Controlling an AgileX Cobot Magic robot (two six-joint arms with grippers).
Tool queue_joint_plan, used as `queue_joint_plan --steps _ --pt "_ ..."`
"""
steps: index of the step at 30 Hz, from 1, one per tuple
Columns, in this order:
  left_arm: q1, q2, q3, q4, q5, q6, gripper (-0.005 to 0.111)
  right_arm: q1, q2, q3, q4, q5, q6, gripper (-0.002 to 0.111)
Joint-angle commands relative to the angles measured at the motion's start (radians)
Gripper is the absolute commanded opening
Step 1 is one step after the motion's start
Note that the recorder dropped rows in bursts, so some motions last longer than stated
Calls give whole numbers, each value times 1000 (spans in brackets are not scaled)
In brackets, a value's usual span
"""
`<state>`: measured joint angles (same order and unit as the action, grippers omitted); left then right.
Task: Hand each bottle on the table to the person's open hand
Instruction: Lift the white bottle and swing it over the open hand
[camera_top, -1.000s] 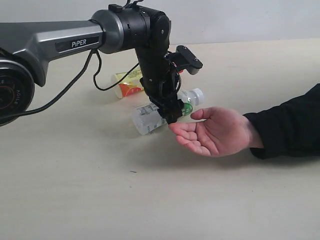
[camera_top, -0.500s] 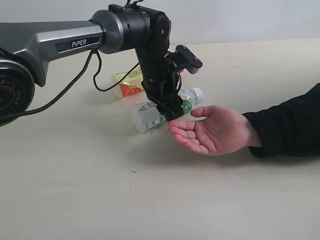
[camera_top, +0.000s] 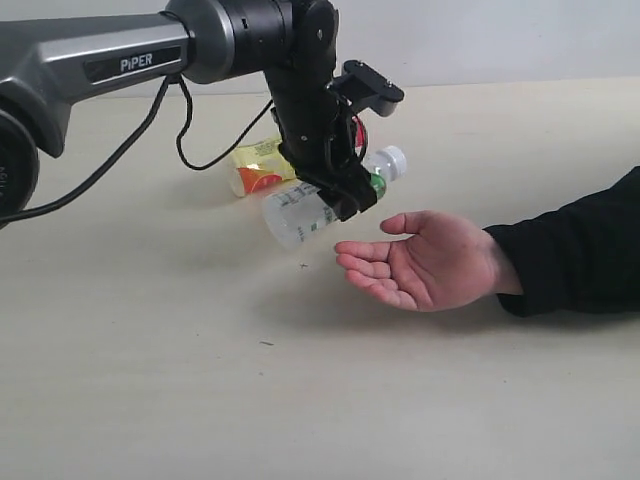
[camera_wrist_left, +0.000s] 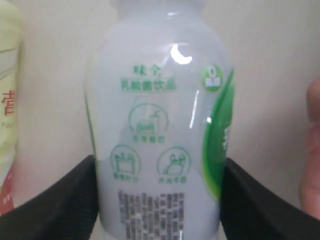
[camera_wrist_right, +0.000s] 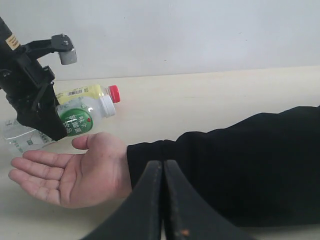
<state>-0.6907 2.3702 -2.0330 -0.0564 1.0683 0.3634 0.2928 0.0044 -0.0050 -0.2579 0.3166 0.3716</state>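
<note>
**Setting.** A wide desk (camera_top: 150, 400) with a pale beige, wood-look top fills most of the exterior view and runs out of frame at the near, left and right sides. Its surface is flat and matt, marked by a few tiny dark specks (camera_top: 265, 343) toward the near middle. The desk's far edge meets a plain off-white wall (camera_top: 500, 40) of uniform tone. The light is soft and even, and shadows on the desk are faint with blurred borders. In the right wrist view, far edge and wall meet in a straight line.
</note>
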Motion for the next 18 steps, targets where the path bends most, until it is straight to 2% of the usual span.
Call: queue_joint_plan --steps 1,5,11,18 --pt "7 -40 1 6 16 -46 0 4 -4 5 -3 -8 -4 0" --pt "7 -62 1 22 26 -102 0 4 -4 5 -3 -8 -4 0" --pt "-12 -91 1 161 79 -243 0 4 -4 5 -3 -8 -4 0" --pt "-89 -104 1 307 132 -342 0 4 -4 5 -3 -8 -4 0"
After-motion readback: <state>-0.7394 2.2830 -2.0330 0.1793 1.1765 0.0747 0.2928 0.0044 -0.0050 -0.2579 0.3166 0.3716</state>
